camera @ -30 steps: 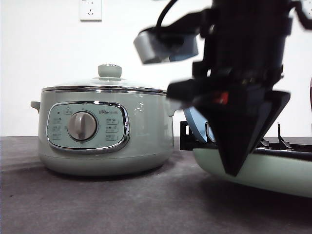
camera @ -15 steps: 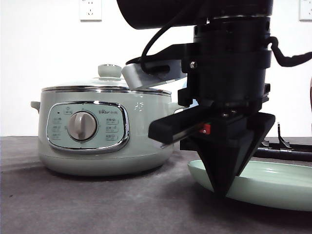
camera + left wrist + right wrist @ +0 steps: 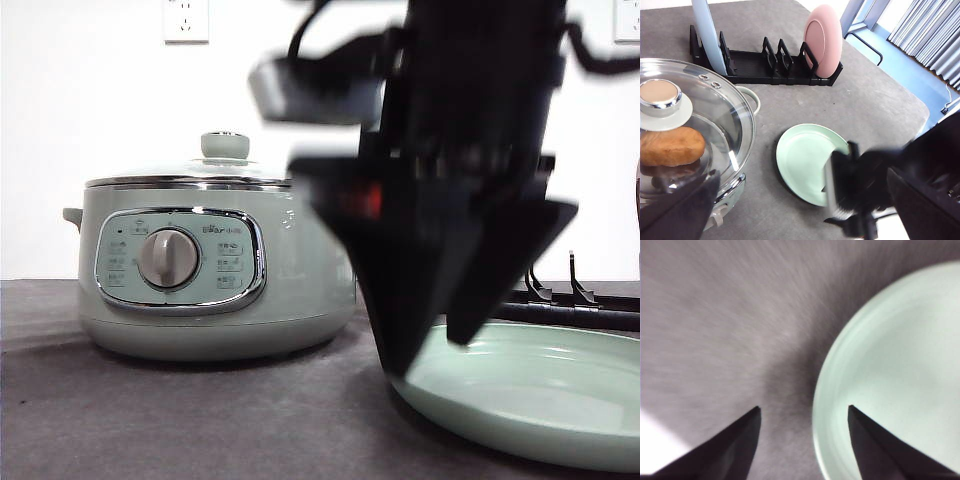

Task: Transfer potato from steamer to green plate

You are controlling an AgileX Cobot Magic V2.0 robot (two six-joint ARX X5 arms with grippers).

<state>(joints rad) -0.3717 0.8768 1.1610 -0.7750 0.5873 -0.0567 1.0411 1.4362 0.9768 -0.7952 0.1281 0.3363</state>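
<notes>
r hand [image 3: 432,345] open over green plate [image 3: 540,400] rim.

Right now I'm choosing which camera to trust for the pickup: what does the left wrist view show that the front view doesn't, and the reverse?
Left wrist view alone: the potato under the steamer's glass lid, and the black rack holding a pink plate.

Front view alone: the steamer's control panel and dial, and a wall socket.

Both: the steamer, lid on, and the empty green plate, with the right gripper, open, at its rim.

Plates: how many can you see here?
3: a green plate flat on the table, a pink plate and a light blue plate standing in the rack.
</notes>
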